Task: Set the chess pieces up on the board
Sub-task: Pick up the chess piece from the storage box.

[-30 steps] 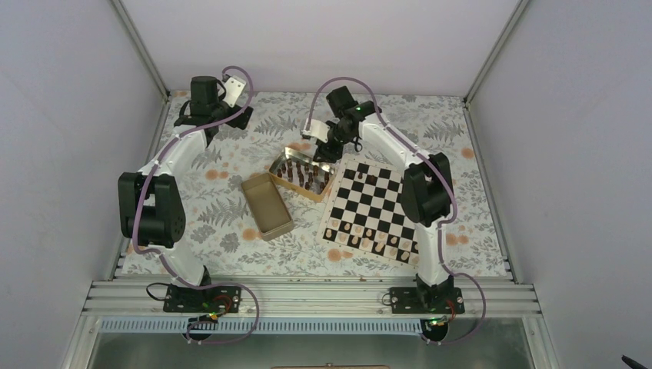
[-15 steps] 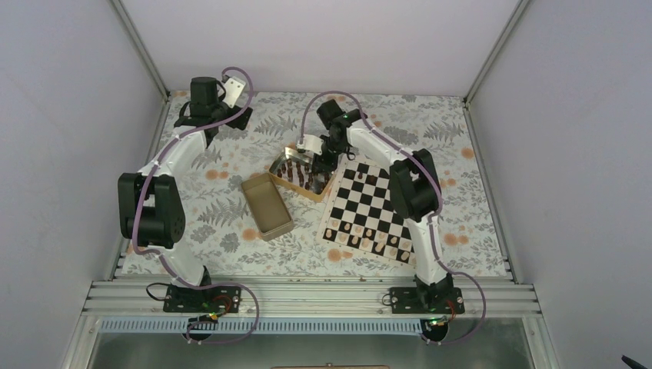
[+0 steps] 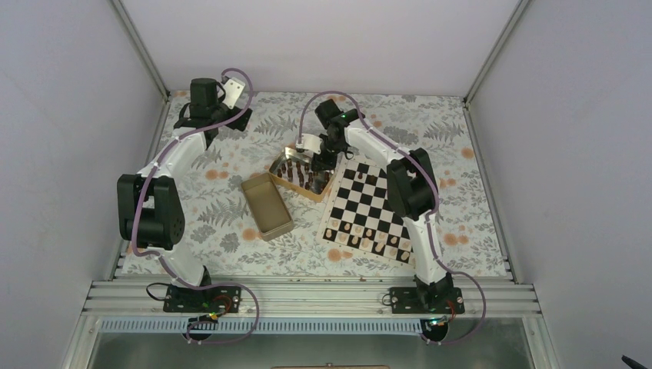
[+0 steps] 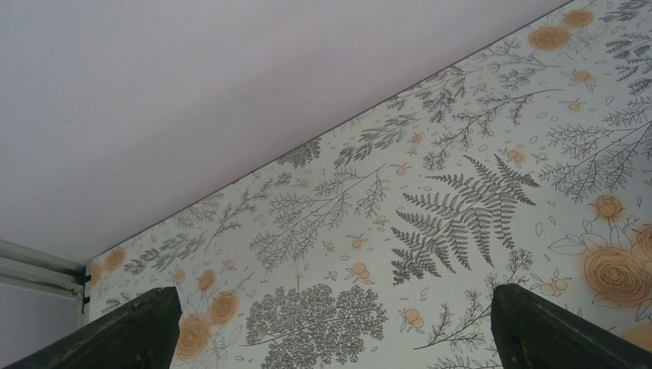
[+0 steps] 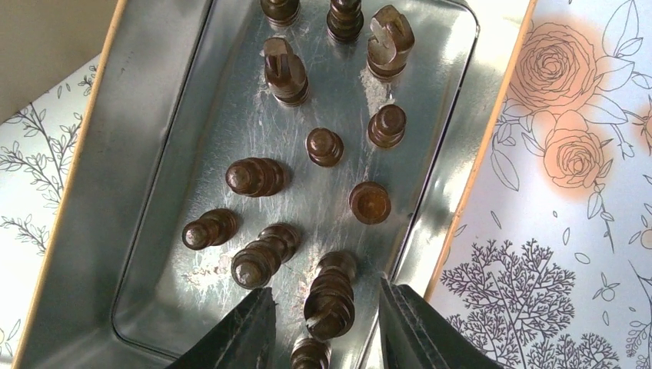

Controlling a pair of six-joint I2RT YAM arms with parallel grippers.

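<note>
Dark chess pieces (image 5: 324, 146) stand in tin (image 5: 154, 154) beside board (image 3: 369, 197).

Floral table (image 3: 223, 200): board (image 3: 367, 201), two tins (image 3: 267, 206)

The chess pieces (image 5: 257, 177) are dark brown. The tin (image 5: 169, 115) is scratched silver inside and gold at the rim. The board (image 3: 369, 196) has black and white squares and a light wood border. The table cover (image 4: 461, 215) is white with grey ferns and orange roses.

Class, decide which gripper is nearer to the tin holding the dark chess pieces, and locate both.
Right. The right gripper hangs directly over the tin, fingers open above the chess pieces. The left gripper is over bare tablecloth near the far left corner, well away.
</note>
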